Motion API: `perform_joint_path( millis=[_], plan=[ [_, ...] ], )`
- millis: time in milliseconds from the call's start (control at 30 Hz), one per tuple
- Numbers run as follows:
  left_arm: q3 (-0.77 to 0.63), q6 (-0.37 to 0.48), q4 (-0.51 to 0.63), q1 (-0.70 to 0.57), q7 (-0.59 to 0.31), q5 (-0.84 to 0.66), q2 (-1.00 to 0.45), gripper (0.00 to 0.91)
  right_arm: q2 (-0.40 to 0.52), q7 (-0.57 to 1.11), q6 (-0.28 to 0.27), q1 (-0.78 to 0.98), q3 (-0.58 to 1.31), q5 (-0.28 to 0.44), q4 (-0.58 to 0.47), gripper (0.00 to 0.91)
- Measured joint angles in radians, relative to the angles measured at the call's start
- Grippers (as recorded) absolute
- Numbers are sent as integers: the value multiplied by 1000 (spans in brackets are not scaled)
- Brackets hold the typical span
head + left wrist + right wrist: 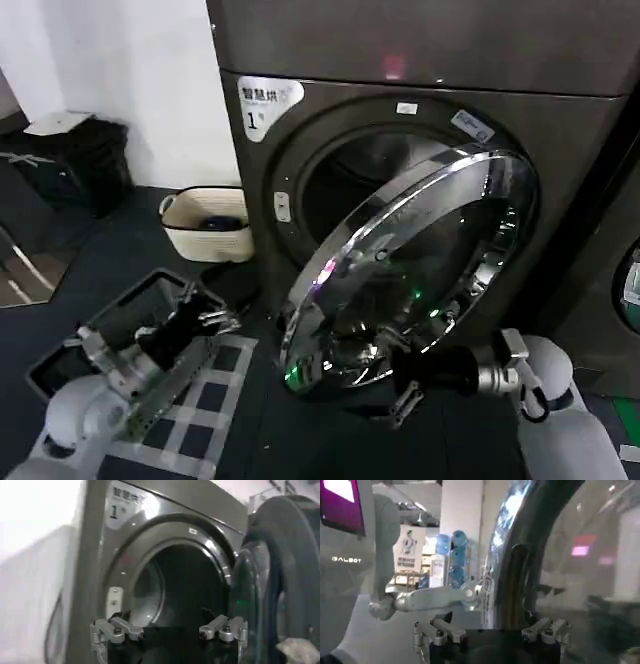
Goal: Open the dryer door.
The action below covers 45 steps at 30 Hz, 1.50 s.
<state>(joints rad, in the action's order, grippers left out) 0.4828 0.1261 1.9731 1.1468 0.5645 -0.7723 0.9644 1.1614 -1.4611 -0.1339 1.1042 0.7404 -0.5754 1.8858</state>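
dryer door [400,270] ajar (swung outward), right pincer [405,395] beneath

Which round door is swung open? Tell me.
The dryer door with the wide chrome ring, swung out from the drum opening. The neighbouring machine's door at the right edge sits flush, closed.

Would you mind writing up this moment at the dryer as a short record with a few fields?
dryer door: the dryer door stands swung partly open, its chrome ring facing the head camera
drum opening: the drum opening is uncovered and dark inside
left gripper: the left gripper is open, low and left of the door, touching nothing
right gripper: the right gripper is open, at the door's lower edge
laundry basket: a laundry basket sits on the floor left of the dryer
task state: door open, not fully
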Motion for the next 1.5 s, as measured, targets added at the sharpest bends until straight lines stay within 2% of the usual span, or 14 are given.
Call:
perform_joint_path(
  millis=[333, 600, 767, 900, 1067, 1233, 1333, 1500],
  plan=[
    [-121, 11, -52, -90, 4, -10, -8, 907, -13, 4, 37, 59, 191, 10, -19, 907],
    [-182, 13, -59, -134, 13, -11, -15, 907, -24, 59, 44, 96, 353, -40, -57, 907],
    [-220, 14, -56, -148, 20, -14, -17, 907, -30, 158, 66, 113, 453, -126, -76, 907],
    [-254, 13, -56, -156, 26, -17, -17, 907, -25, 273, 78, 131, 538, -205, -68, 907],
    [-301, 13, -48, -171, 29, -18, -18, 907, -28, 424, 127, 159, 641, -275, -63, 907],
    [-351, 13, -41, -191, 31, -21, -8, 907, -33, 574, 164, 190, 724, -269, -37, 907],
    [-381, 12, -43, -206, 31, -19, 1, 907, -33, 727, 148, 217, 772, -226, -9, 907],
    [-456, 6, -64, -245, 30, -8, 27, 907, -37, 940, 122, 266, 835, -201, 5, 907]
  ],
)
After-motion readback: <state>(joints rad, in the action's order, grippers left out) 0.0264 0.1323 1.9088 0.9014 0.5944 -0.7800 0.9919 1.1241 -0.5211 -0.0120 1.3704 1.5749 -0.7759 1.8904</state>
